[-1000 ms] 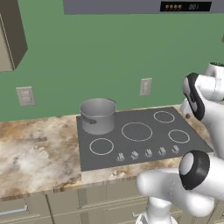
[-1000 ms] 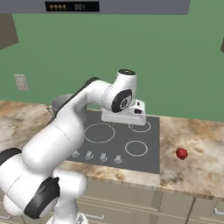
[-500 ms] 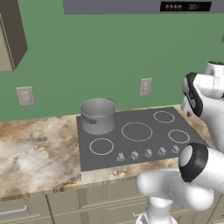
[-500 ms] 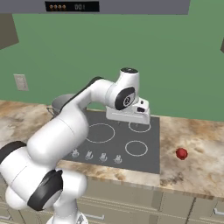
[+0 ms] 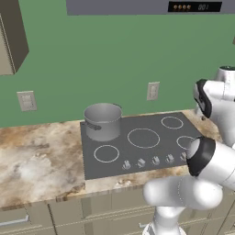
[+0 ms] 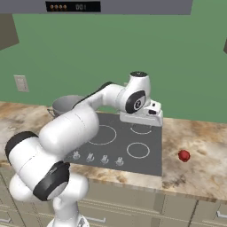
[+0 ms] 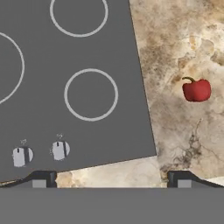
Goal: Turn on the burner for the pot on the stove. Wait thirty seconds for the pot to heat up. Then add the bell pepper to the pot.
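tool point(image 7: 110, 178) seemingly open above stove point(image 7: 65, 87), bell pepper point(image 7: 197, 89) nearby.

Arm point(image 6: 84, 119) raised, bent forward, jaws spread wide, empty

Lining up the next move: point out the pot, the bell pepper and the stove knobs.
pot point(image 5: 103, 120), left base view, front of its grey wall.
bell pepper point(image 7: 197, 89), hand view, middle of its red body.
stove knobs point(image 7: 60, 150), hand view, the right-hand knob.

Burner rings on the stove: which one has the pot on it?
The back-left ring. The pot covers it at the stove's rear left corner, by the wall. The other four rings are bare white outlines, including the small front-left one just before it.
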You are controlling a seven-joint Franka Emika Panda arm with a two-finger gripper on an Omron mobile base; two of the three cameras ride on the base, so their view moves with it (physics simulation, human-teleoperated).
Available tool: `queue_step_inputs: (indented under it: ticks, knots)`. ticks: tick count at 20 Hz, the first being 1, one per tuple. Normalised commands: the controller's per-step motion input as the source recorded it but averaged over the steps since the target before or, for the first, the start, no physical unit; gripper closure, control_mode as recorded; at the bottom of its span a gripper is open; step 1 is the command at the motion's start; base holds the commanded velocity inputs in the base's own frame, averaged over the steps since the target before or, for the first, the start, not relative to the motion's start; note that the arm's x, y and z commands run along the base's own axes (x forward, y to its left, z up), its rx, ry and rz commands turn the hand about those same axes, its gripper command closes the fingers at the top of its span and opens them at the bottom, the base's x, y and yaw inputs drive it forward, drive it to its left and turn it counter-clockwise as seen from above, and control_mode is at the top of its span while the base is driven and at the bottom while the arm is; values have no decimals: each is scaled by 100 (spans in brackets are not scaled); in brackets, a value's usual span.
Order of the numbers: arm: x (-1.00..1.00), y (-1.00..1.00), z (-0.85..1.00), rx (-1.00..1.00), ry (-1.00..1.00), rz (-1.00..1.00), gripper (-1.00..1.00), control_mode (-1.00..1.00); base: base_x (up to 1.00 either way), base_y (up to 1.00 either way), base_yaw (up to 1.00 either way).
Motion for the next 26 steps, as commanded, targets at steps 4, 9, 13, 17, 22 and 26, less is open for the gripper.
queue_step_inputs:
  ticks: [4, 9, 13, 17, 22, 26]
  knots:
    - [31, -100, -3, -7, 0, -18, -100, -100, 0, 0, 0]
    - [25, -98, -9, -1, 0, -12, -100, -100, 0, 0, 0]
    - [16, -76, -38, 0, 1, -2, -100, -100, 0, 0, 0]
    - [17, -70, -43, 2, 0, 0, -100, -100, 0, 0, 0]
    - [20, -50, -30, 4, 0, 1, -100, -100, 0, 0, 0]
    - [20, -36, -30, 8, 0, 5, -100, -100, 0, 0, 0]
